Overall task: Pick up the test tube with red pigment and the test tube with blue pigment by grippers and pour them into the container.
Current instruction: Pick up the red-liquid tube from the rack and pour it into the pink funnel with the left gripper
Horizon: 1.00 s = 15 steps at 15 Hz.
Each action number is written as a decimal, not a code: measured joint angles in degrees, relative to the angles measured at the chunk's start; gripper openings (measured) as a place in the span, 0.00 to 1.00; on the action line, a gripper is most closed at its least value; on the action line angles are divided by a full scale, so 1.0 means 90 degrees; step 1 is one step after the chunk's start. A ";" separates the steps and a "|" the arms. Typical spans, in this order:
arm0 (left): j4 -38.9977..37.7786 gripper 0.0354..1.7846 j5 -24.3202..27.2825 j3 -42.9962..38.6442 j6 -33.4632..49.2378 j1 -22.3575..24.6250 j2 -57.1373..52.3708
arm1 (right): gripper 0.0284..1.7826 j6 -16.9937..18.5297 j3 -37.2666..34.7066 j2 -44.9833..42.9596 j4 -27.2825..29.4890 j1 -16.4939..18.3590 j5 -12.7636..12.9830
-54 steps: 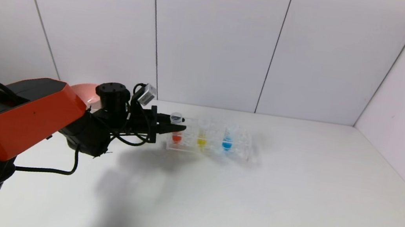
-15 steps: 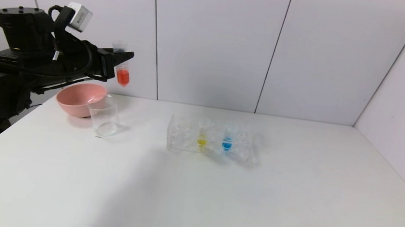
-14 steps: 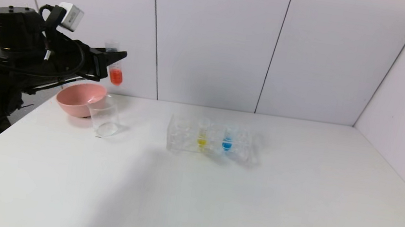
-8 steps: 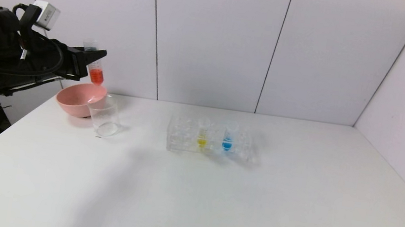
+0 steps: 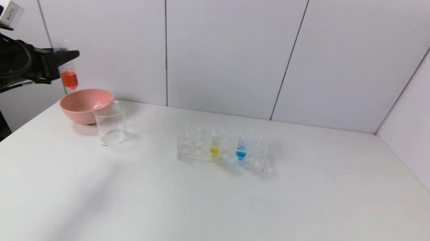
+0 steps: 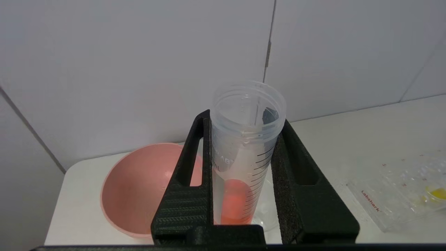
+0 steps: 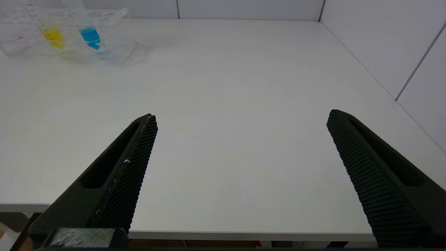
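While the red tube [image 5: 66, 70] is held in the left gripper's [image 5: 65, 56] fingers above the pink bowl [image 5: 83, 104], the beaker [image 5: 110, 122] is passed; the right gripper's [image 7: 240, 118] fingers are spread wide.

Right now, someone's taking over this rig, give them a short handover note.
Left tool: shut on the red test tube, held upright in the air above the pink bowl, left of the beaker.
Right tool: open, idle near the table's front edge.
Blue test tube: in the rack beside the yellow one.
Done: red picked.
Left: pour red, then pick and pour blue.
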<state>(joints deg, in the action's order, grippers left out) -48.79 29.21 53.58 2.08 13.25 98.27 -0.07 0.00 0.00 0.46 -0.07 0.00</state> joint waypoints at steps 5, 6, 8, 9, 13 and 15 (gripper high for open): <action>-0.0009 0.27 0.0009 -0.0034 0.0068 0.0223 -0.0016 | 1.00 0.0000 0.0000 0.0000 0.0000 0.0003 0.0000; -0.0009 0.27 0.0009 -0.0034 0.0070 0.0233 -0.0028 | 1.00 0.0000 0.0000 0.0000 0.0000 0.0003 0.0000; -0.0008 0.27 0.0004 -0.0043 0.0068 0.0248 -0.0077 | 1.00 0.0000 0.0000 0.0000 0.0000 0.0000 0.0000; -0.0008 0.27 0.0003 -0.0054 0.0070 0.0248 -0.0104 | 1.00 0.0000 0.0000 0.0000 0.0000 0.0000 0.0000; -0.0005 0.27 -0.0020 -0.0104 0.0074 0.0252 -0.0148 | 1.00 0.0003 0.0000 0.0000 0.0000 0.0000 0.0000; -0.0005 0.27 -0.0027 -0.0110 0.0077 0.0260 -0.0154 | 1.00 0.0000 0.0000 0.0000 0.0003 0.0003 0.0000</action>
<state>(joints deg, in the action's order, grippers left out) -48.84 28.96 52.59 2.78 15.59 96.88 -0.07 0.00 0.00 0.49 -0.05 0.00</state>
